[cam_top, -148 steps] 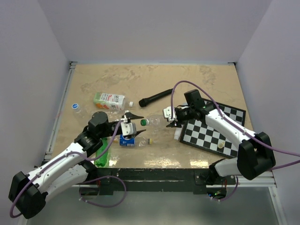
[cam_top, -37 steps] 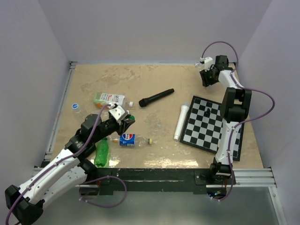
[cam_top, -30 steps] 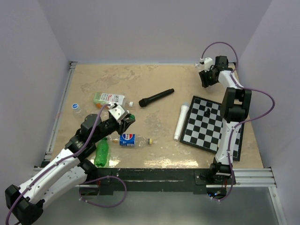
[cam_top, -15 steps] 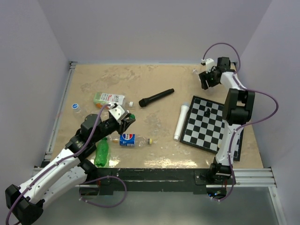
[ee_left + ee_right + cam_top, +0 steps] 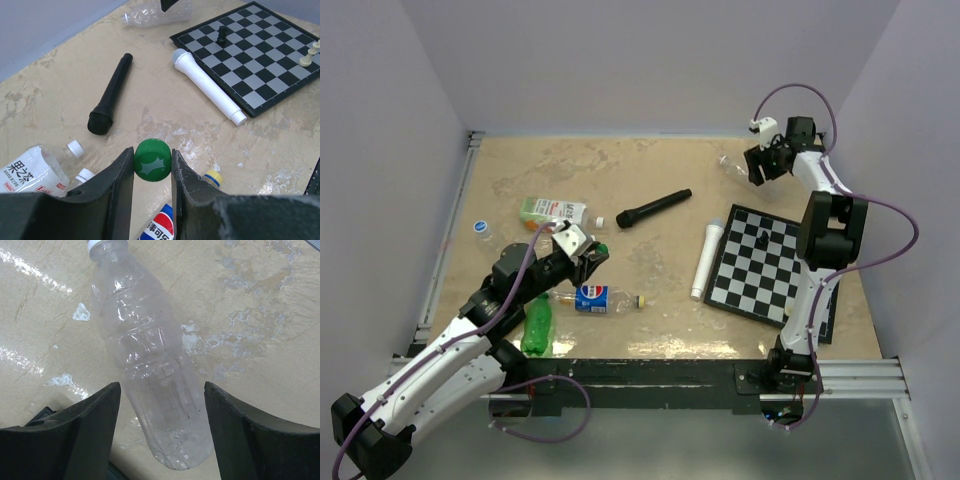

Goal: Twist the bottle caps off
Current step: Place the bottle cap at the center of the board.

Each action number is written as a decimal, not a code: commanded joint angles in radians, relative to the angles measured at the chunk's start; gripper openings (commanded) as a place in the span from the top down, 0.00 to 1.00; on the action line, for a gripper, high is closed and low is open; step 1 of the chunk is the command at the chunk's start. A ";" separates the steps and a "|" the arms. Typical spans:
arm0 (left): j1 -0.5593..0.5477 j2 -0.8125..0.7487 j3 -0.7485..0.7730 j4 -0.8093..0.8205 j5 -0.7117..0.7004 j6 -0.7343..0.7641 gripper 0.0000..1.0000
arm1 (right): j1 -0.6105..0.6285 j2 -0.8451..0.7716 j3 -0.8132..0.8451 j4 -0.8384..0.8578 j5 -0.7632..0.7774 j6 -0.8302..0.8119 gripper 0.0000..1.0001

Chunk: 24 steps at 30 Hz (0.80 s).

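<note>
A green bottle cap (image 5: pixel 152 159) sits pinched between my left gripper's (image 5: pixel 152 156) fingers, held above the table near the left middle (image 5: pixel 592 255). Below it lies a Pepsi bottle (image 5: pixel 159 227) with a yellow cap (image 5: pixel 213 177). At the far right back my right gripper (image 5: pixel 162 387) stands open over a clear crinkled bottle (image 5: pixel 150 360). That bottle lies on the table (image 5: pixel 728 164), its base between the spread fingers without touching them. A bright green bottle (image 5: pixel 537 325) lies by my left arm.
A black microphone (image 5: pixel 653 209) and a white microphone (image 5: pixel 706 260) lie mid-table. The chessboard (image 5: pixel 770 285) with a few pieces is on the right. A white-and-green labelled container (image 5: pixel 552 211), white caps (image 5: pixel 75 148) on bottles and a blue cap (image 5: pixel 478 226) are on the left.
My right gripper has carried the clear bottle to the far right back and opened, leaving it lying on the table. The left arm and its green cap have moved a little.
</note>
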<state>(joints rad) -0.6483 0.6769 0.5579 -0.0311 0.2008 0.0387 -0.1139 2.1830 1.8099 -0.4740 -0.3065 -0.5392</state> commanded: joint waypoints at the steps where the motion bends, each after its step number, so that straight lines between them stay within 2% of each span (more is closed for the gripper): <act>1: 0.004 0.003 -0.003 0.048 0.012 0.015 1.00 | -0.004 -0.054 -0.009 0.006 -0.049 -0.027 0.29; 24: 0.004 0.010 -0.003 0.049 0.012 0.015 1.00 | -0.004 -0.154 -0.067 0.031 -0.164 -0.050 0.29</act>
<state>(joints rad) -0.6483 0.6853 0.5579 -0.0311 0.2016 0.0387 -0.1139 2.0857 1.7580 -0.4625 -0.4194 -0.5705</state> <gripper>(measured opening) 0.337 0.709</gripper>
